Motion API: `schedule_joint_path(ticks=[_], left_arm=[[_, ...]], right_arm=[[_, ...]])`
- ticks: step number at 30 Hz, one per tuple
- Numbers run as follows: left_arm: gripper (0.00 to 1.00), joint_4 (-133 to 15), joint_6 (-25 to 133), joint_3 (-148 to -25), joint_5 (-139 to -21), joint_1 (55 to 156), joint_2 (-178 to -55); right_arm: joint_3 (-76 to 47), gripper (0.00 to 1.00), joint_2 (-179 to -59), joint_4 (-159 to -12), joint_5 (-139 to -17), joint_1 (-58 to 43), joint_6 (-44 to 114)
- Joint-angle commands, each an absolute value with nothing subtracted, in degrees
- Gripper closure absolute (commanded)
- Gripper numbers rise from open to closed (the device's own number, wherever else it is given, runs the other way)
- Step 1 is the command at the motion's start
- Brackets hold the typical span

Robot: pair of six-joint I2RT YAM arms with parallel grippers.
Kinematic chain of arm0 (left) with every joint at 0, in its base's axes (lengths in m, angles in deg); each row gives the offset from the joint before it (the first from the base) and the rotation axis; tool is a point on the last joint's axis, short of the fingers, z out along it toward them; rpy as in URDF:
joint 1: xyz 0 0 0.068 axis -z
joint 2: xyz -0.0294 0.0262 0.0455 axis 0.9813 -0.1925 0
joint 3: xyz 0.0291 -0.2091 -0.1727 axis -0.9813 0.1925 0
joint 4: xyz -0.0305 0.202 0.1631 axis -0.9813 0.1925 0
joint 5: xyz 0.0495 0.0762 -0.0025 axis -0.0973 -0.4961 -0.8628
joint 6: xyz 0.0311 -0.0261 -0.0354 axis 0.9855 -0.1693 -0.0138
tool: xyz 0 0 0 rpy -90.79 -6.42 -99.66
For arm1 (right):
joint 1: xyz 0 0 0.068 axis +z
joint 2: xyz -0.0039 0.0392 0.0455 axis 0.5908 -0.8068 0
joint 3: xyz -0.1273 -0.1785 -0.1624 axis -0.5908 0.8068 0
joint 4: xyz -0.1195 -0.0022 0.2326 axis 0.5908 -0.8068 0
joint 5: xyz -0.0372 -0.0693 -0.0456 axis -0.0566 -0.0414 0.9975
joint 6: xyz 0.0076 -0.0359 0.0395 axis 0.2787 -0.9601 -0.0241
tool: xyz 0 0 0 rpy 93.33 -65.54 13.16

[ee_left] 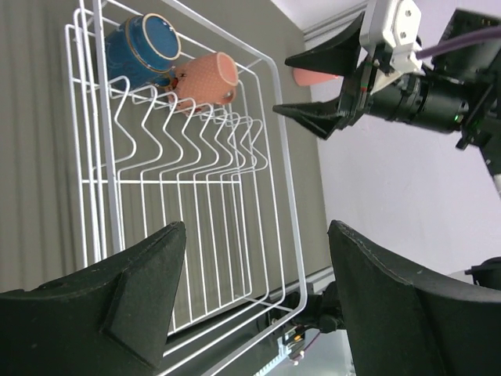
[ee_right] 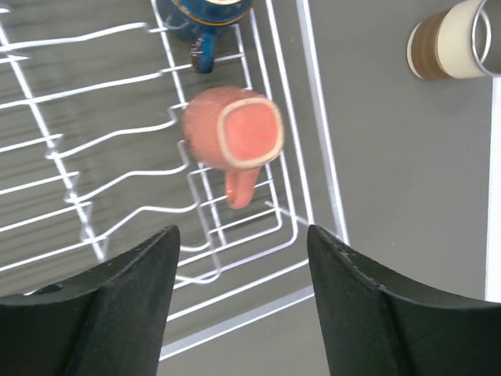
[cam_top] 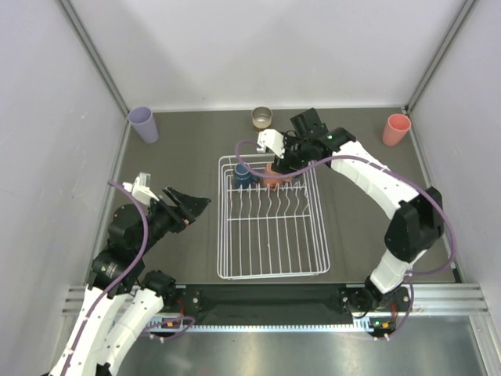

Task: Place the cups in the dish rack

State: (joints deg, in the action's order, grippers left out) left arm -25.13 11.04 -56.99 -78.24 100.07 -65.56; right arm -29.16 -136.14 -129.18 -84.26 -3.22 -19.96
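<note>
Fingers [ee_right: 117, 298] of the right gripper [ee_right: 241, 229] stood apart and empty above the terracotta-orange mug [ee_right: 235, 129], which stood upside down at the far end of the dish rack [cam_top: 270, 235] beside the dark blue mug [ee_left: 141, 47]. The left gripper [ee_left: 257, 229], also spread and empty, hovered left of the rack. Two cups looked loaded; the lavender tumbler [cam_top: 143, 124], pink tumbler [cam_top: 396, 130] and shiny brownish cup [cam_top: 261, 118] waited on the table [cam_top: 180, 149]. The orange mug was blurred, so whether it had settled could not be told.
</note>
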Motion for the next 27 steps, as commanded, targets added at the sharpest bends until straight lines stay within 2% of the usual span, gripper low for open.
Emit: schedule_joint_path(ticks=[1,2,3,5,8,11,12,17,19,24,27], left_arm=[[0.21,-24.99,8.14,-55.3,-76.66,100.08,-62.76],[0.21,-25.08,7.71,-54.86,-75.96,100.08,-62.32],[0.21,-24.82,6.83,-54.51,-75.52,100.08,-61.71],[0.22,-24.73,6.21,-53.54,-73.68,100.08,-60.65],[0.22,-23.07,6.03,-53.27,-71.83,100.0,-59.77],[0.22,-20.95,7.08,-54.59,-69.11,100.08,-59.68],[0.22,-20.43,8.04,-55.03,-68.06,100.08,-59.68],[0.21,-16.47,11.21,-57.58,-67.7,100.08,-58.1],[0.21,-16.12,11.3,-57.76,-66.65,100.08,-57.31],[0.21,-15.94,11.21,-56.88,-65.93,100.08,-54.5],[0.21,-15.94,12.44,-56.7,-66.55,100.08,-53.53]], right_arm=[[-25.01,0.33,-128.7,-124.73,-81.36,-1.24,-15.14],[-23.95,0.24,-127.54,-123.94,-79.88,-1.06,-13.39],[-21.76,0.2,-126.4,-121.93,-78.99,-0.8,-12.33],[-20.6,0.01,-123.59,-119.72,-75.67,-0.53,-7.95],[-20.24,0.0,-121.03,-115.68,-67.78,-0.62,1.42],[-26.38,0.0,-122.43,-118.63,-53.39,-0.7,14.43],[-31.71,0.0,-123.31,-120.83,-51.93,-0.97,16.23],[-42.47,0.0,-126.83,-126.66,-49.54,-5.79,27.81],[-45.81,0.0,-127.7,-126.66,-50.59,-11.93,37.11],[-45.92,0.0,-129.2,-118.25,-51.38,-27.56,53.64],[-47.31,0.0,-133.74,-112.88,-50.16,-32.68,57.2]])
